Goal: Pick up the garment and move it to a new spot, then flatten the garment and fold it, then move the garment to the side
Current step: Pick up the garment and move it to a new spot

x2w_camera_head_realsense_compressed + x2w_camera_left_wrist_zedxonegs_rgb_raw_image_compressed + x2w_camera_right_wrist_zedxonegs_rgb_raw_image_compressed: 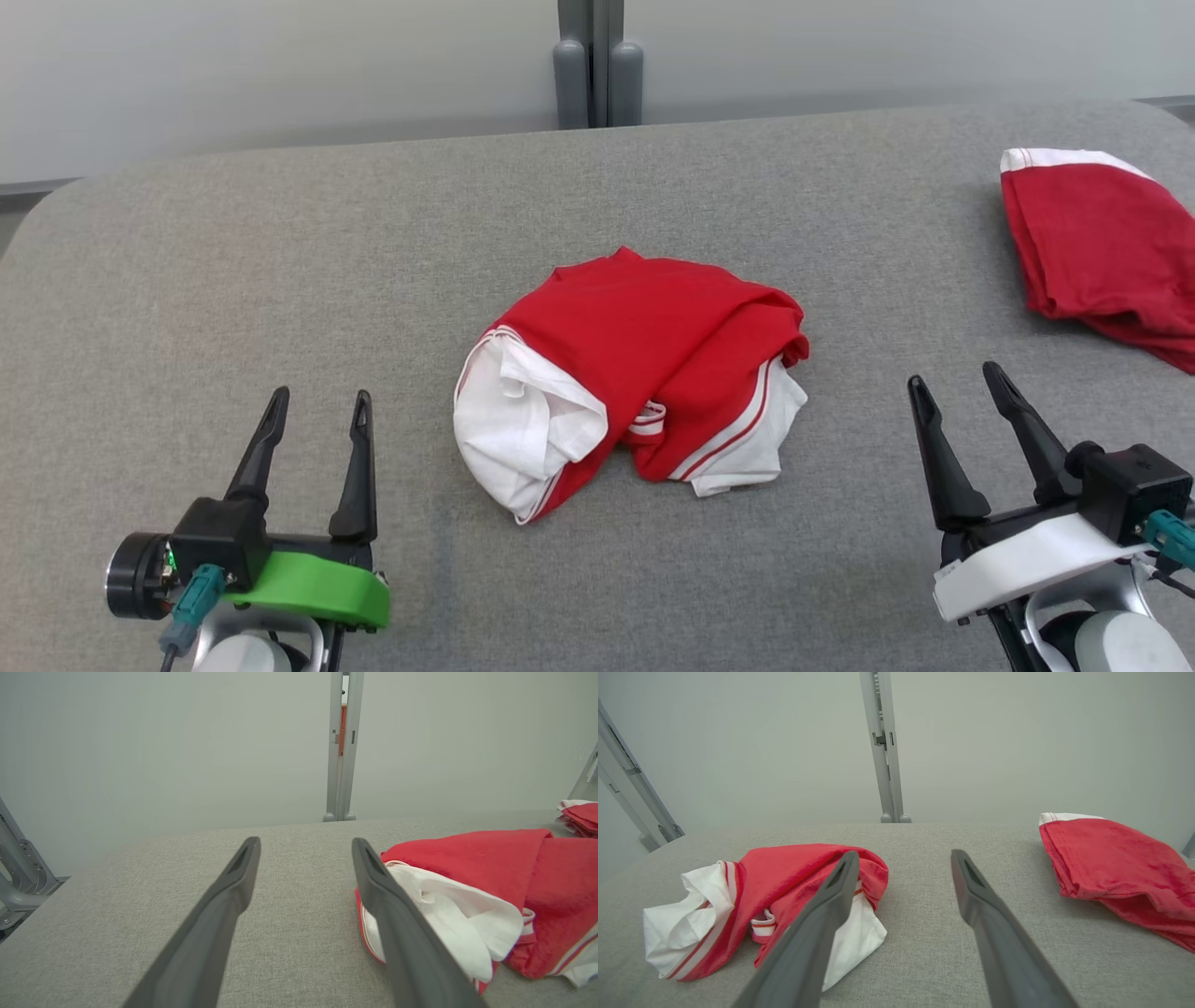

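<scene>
A crumpled red and white garment (pixel 635 373) lies bunched in the middle of the grey padded table (pixel 280 280). It fills the right side of the left wrist view (pixel 472 891) and the left side of the right wrist view (pixel 775 896). My left gripper (pixel 317 415) rests open at the lower left, well clear of the cloth, with nothing between its fingers. At the lower right my right gripper (pixel 957 387) also stands open and empty, a short way right of the garment. Bare table shows between both pairs of fingers in the wrist views.
A second red garment (pixel 1102 247) with a white edge lies at the table's far right, also in the right wrist view (pixel 1115 868). A grey post (pixel 597 65) stands behind the table's rounded far edge, against a pale wall.
</scene>
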Robot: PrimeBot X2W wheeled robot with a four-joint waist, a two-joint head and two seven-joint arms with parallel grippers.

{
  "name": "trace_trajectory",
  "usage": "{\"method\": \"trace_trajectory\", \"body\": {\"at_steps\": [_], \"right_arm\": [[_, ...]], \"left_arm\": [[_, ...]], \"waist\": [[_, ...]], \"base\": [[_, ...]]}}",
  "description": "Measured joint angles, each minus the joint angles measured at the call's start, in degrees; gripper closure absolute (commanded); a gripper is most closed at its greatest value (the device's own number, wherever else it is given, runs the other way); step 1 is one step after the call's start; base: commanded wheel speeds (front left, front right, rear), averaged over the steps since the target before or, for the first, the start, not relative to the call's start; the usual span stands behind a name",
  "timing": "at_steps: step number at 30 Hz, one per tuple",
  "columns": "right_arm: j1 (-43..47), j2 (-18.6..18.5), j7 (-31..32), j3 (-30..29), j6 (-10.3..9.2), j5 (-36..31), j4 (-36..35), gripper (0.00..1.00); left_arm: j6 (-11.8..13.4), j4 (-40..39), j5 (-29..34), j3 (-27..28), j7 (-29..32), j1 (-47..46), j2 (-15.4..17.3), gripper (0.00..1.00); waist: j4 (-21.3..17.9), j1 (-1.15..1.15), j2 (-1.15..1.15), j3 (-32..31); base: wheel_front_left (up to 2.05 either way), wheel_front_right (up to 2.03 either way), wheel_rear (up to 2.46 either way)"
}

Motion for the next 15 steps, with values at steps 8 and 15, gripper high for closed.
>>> {"method": "trace_trajectory", "body": {"at_steps": [8, 15], "right_arm": [[2.13, 0.63, 0.64, 0.31, 0.00, -0.07, 0.01, 0.00], [2.38, 1.02, 0.73, 0.49, 0.00, -0.08, -0.23, 0.00]], "left_arm": [[0.81, -0.60, -0.01, -0.34, 0.33, 1.86, -0.16, 0.00], [0.57, 0.08, -0.62, -0.02, 0.82, 2.27, 0.38, 0.00]], "waist": [[-1.19, 0.00, 0.00, -2.22], [-1.22, 0.00, 0.00, -2.90]], "base": [[0.00, 0.00, 0.00], [0.00, 0.00, 0.00]]}}
